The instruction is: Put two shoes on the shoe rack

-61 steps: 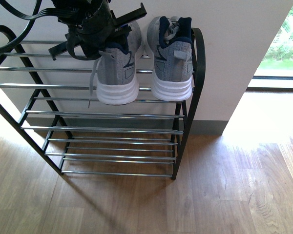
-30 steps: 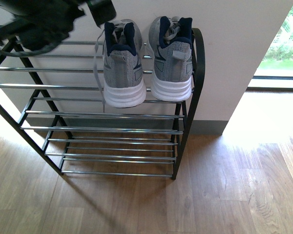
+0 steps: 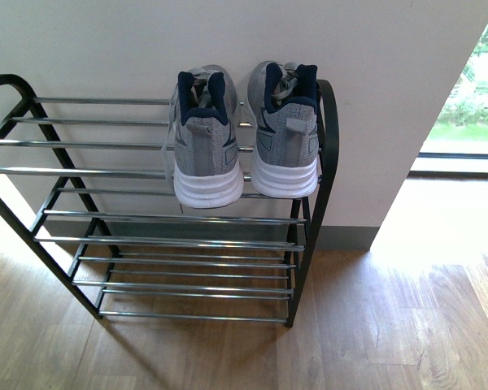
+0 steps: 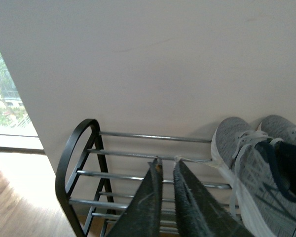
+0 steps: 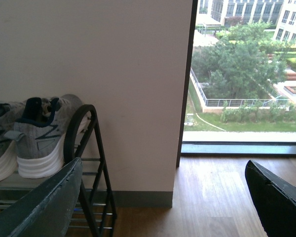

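Grey sneakers [image 3: 203, 154] sit heels-out on the shoe rack [image 3: 329, 146], top tier, against the wall [image 3: 106, 49]. Only my wrist views show the pincers: left gripper [image 4: 166, 165] nearly together and empty, right gripper [image 5: 163, 168] spread wide.

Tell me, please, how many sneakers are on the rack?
2. The left grey knit sneaker and the right grey knit sneaker stand side by side on the top tier of the black metal rack, at its right end. None appears hidden.
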`<state>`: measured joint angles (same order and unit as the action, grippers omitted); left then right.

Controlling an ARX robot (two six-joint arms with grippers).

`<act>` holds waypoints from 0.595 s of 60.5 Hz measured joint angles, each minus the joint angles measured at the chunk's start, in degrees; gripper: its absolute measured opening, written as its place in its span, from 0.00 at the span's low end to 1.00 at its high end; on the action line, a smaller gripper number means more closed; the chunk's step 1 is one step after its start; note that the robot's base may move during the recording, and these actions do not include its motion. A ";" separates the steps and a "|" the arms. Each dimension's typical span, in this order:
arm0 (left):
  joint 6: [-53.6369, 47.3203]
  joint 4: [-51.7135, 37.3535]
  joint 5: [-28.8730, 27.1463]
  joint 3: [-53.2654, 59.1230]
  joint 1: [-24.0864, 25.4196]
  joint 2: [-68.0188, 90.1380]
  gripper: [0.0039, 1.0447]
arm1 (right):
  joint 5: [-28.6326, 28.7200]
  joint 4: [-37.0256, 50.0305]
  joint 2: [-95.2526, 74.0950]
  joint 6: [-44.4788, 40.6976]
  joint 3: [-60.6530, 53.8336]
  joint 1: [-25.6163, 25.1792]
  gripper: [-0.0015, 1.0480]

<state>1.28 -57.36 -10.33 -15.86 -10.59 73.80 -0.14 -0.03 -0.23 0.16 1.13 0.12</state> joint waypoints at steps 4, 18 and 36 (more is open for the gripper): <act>-0.37 0.68 1.40 2.69 1.31 -3.63 0.01 | 0.00 0.00 0.00 0.00 0.00 0.00 0.91; -0.66 2.21 4.42 9.16 4.42 -12.04 0.01 | 0.00 0.00 0.00 0.00 0.00 0.00 0.91; -0.76 11.34 9.97 13.77 10.32 -25.11 0.01 | 0.00 0.00 0.00 0.00 0.00 0.00 0.91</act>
<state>0.51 -46.02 -0.36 -2.09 -0.27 48.69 -0.14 -0.03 -0.23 0.16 1.13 0.12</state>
